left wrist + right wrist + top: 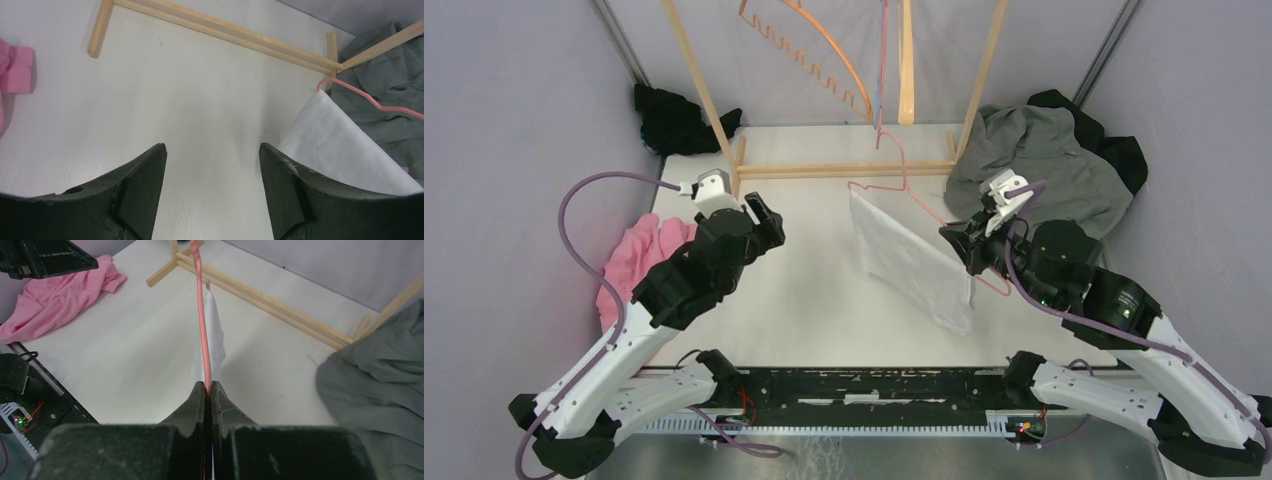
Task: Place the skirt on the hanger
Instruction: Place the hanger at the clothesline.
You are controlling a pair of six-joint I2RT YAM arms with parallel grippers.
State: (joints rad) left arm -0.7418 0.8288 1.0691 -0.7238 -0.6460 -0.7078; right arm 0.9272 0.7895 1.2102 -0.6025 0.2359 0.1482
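Looking down on the table, I see the right gripper [961,246] pinched shut on the thin pink wire of the hanger [927,208], with no gap between its jaws in the right wrist view. The hanger runs straight ahead from that gripper, its long axis pointing away toward the wooden rack [844,170], and its hook end lies farthest from the fingers, by the rack's base rail. The white skirt [911,262] hangs from this wire ahead of the right gripper and just to its left. The skirt's long edge follows the wire, and the loose cloth hangs in the air above the table.

The left gripper [765,221] is wide open and holds nothing. It hovers above bare table, well apart from the skirt. From its own camera, the skirt [342,147] lies ahead and to its right. I judge the left arm to be the free one for straightening the cloth, and it would have to reach to its right.
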